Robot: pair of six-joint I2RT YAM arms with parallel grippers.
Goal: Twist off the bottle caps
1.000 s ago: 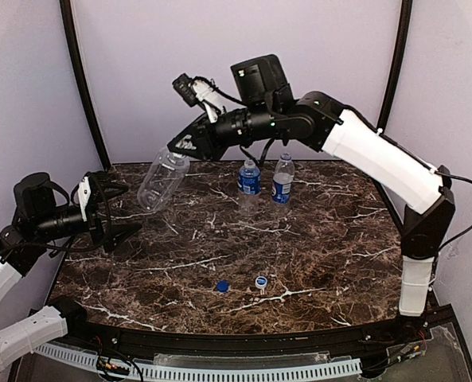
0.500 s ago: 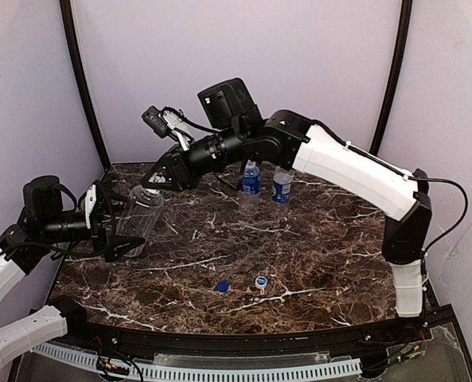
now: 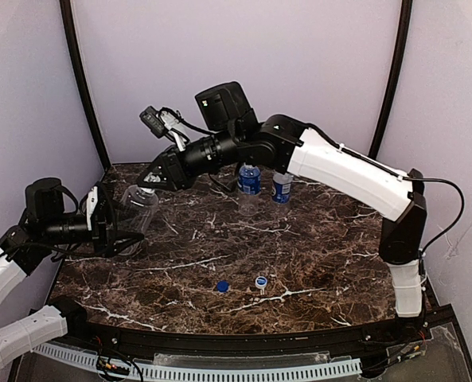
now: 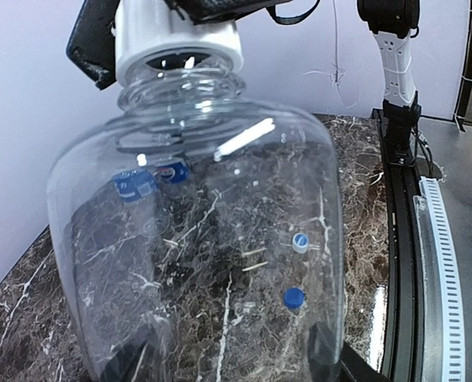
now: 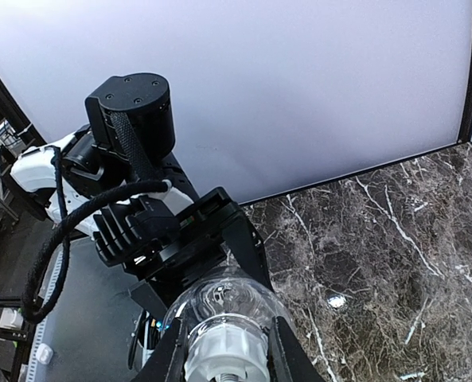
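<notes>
The plain clear bottle (image 3: 137,212) is held tilted above the table's left, with its white cap (image 5: 226,350) on its neck. My right gripper (image 3: 153,180) is shut on that cap, one finger (image 5: 161,360) on each side. My left gripper (image 3: 118,237) has closed on the bottle, its fingers (image 4: 323,355) standing on either side of the bottle's lower body (image 4: 196,239). Two blue-labelled bottles (image 3: 249,180) (image 3: 282,186) stand upright at the back middle. Two loose blue caps (image 3: 222,286) (image 3: 260,282) lie on the table near the front.
The dark marble table (image 3: 323,239) has a black raised rim along the near edge (image 3: 243,338). Black corner posts (image 3: 83,79) and lilac walls enclose the back and sides. My right arm (image 3: 339,163) spans the back of the table above the labelled bottles.
My right gripper has carried the plain bottle down and left in mid-air, setting it between my left gripper's fingers. The left arm has barely shifted.
</notes>
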